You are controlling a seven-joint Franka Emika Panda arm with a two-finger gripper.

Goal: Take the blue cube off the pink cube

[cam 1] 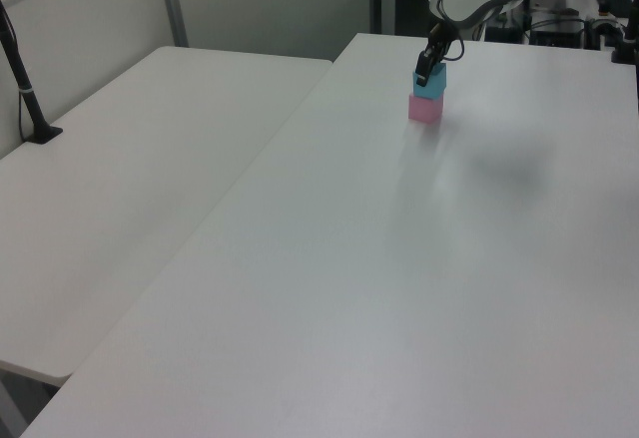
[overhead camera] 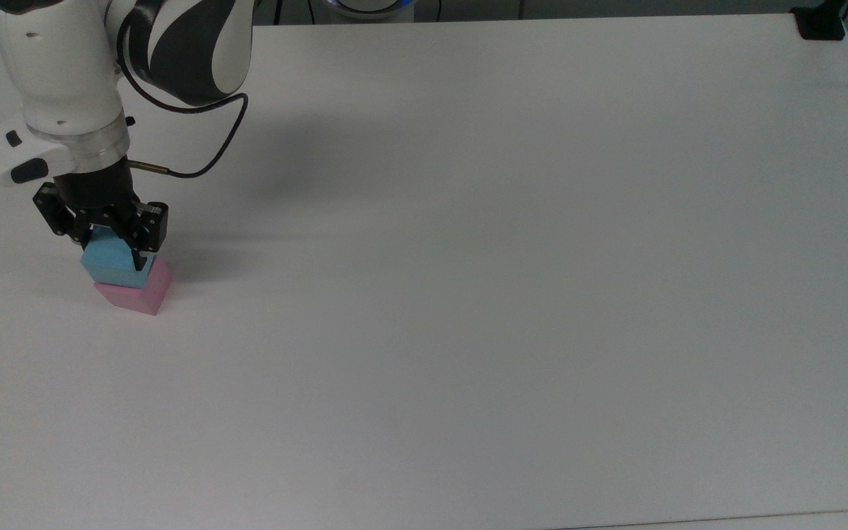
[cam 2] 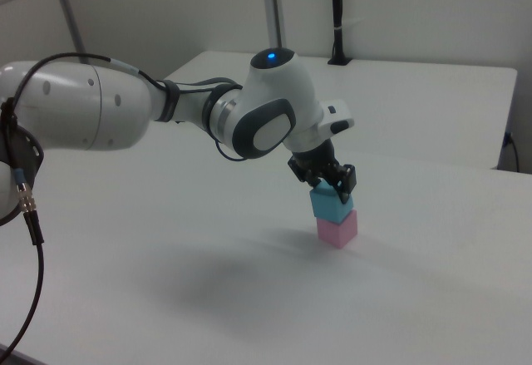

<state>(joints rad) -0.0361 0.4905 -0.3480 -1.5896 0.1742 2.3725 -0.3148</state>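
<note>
The white table (overhead camera: 512,243) carries everything, and the pink cube (overhead camera: 135,293) serves as the landmark, near the table's edge on the top view's left. The white and grey Panda arm (cam 2: 125,115) reaches down over that cube. A black cable (overhead camera: 203,158) loops off the arm's wrist above it. The gripper (overhead camera: 111,249) hangs directly over the pink cube, its fingers closed on either side of the blue cube (overhead camera: 113,263); they grip its faces. The blue cube sits on top of the pink cube, slightly offset.
</note>
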